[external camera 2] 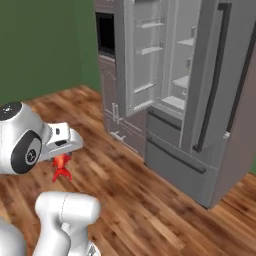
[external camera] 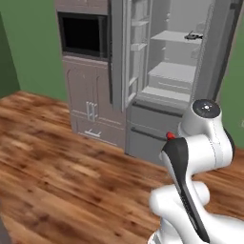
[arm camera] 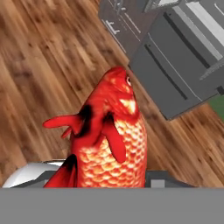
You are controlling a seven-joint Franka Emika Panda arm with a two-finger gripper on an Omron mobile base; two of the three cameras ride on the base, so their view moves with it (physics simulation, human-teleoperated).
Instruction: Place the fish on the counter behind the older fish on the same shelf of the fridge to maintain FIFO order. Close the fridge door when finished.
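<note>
My gripper [external camera 2: 61, 156] is shut on the red-orange fish [arm camera: 111, 140], which hangs over the wooden floor [external camera 2: 150, 200]. A red tip of the fish [external camera: 170, 136] peeks from behind my arm in the left base view. The fridge [external camera: 157, 128] stands ahead with both upper doors open. The older fish [external camera: 193, 35], dark grey, lies on an upper shelf [external camera: 171, 37] near its right side. The counter is out of view.
A black-fronted wall oven [external camera: 83, 33] sits in the cabinet column left of the fridge. The fridge's left door [external camera 2: 142, 55] carries bins, and its right door [external camera 2: 215, 75] swings out toward me. Closed grey drawers [arm camera: 175, 74] are below the shelves.
</note>
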